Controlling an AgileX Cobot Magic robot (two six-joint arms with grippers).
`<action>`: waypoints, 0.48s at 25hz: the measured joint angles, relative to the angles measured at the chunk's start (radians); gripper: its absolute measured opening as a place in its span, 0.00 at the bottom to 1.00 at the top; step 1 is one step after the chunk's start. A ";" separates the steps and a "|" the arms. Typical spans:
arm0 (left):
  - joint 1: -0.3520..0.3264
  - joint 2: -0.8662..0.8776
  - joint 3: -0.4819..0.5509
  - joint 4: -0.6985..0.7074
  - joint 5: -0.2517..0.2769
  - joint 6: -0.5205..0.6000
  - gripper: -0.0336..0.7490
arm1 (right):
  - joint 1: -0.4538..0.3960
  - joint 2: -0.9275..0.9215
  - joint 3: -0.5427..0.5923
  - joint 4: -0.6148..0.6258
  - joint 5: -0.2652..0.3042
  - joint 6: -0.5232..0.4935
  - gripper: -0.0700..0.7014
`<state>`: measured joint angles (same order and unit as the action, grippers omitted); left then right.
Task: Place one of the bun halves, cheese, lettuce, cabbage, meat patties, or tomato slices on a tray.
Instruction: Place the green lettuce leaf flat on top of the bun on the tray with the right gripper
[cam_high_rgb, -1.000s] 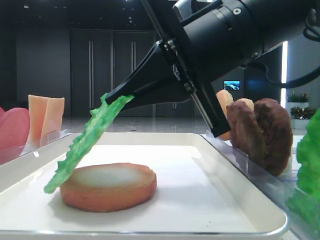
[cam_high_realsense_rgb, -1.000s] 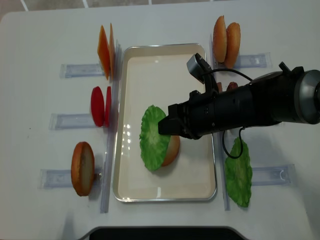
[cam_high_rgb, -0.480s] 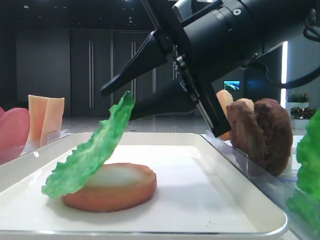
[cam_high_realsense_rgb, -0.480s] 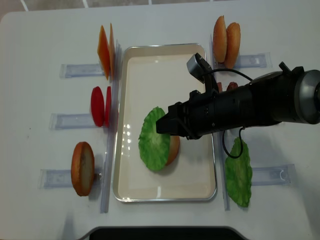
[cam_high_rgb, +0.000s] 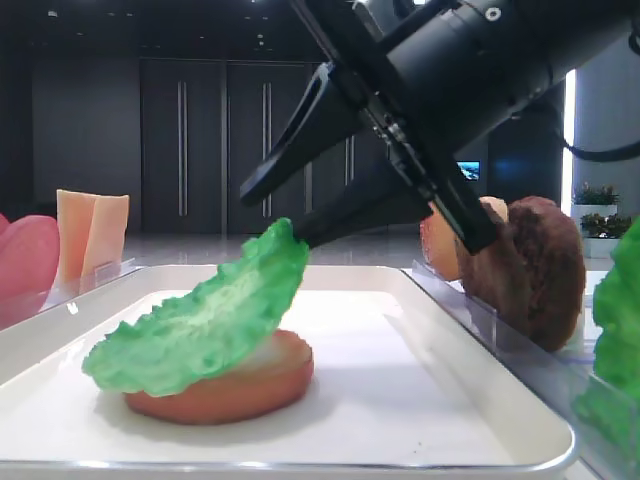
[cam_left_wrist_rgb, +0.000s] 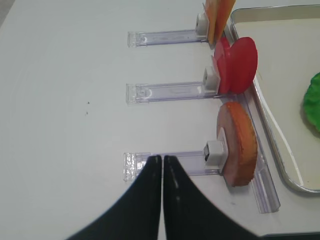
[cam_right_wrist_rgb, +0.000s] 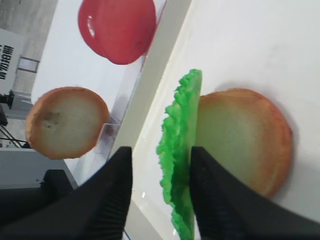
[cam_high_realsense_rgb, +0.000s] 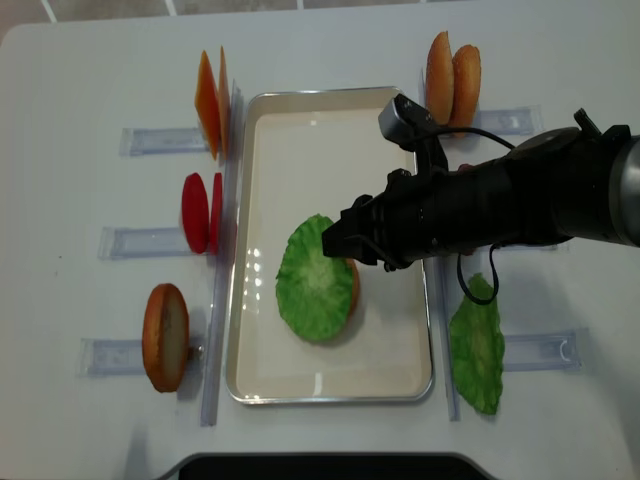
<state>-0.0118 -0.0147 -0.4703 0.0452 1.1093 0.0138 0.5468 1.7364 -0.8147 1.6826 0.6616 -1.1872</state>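
Note:
A cream-white tray (cam_high_realsense_rgb: 385, 350) lies mid-table. On it a bun half (cam_high_rgb: 270, 385) lies flat face up, with a green lettuce (cam_high_realsense_rgb: 315, 283) leaf leaning over its left side, lower edge on the liner. My right gripper (cam_high_realsense_rgb: 338, 240) stands open just over the leaf's raised edge. In the right wrist view the lettuce (cam_right_wrist_rgb: 179, 150) stands edge-on between the spread fingers (cam_right_wrist_rgb: 112, 192), close to the right one, beside the bun half (cam_right_wrist_rgb: 242, 140). My left gripper (cam_left_wrist_rgb: 162, 167) is shut on nothing, over the table left of a bun half (cam_left_wrist_rgb: 239, 145) in its holder.
Clear holders flank the tray. On the left stand cheese slices (cam_high_realsense_rgb: 210, 100), tomato slices (cam_high_realsense_rgb: 200, 212) and a bun half (cam_high_realsense_rgb: 166, 337). On the right are two bun halves (cam_high_realsense_rgb: 452, 70), meat patties (cam_high_rgb: 530, 265) and a second lettuce leaf (cam_high_realsense_rgb: 476, 345).
My right gripper has opened and let go of the lettuce. The leaf has tipped from steep to lying flatter over the bun half, and the gripper has drawn back a little to the right.

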 joint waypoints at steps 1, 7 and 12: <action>0.000 0.000 0.000 0.000 0.000 0.000 0.03 | 0.000 0.000 0.000 -0.029 -0.014 0.019 0.44; 0.000 0.000 0.000 0.000 0.000 0.000 0.03 | 0.000 -0.034 0.000 -0.155 -0.081 0.108 0.44; 0.000 0.000 0.000 0.000 0.000 0.000 0.03 | 0.000 -0.070 0.000 -0.188 -0.092 0.136 0.45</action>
<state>-0.0118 -0.0147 -0.4703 0.0452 1.1093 0.0138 0.5468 1.6661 -0.8147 1.4943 0.5700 -1.0512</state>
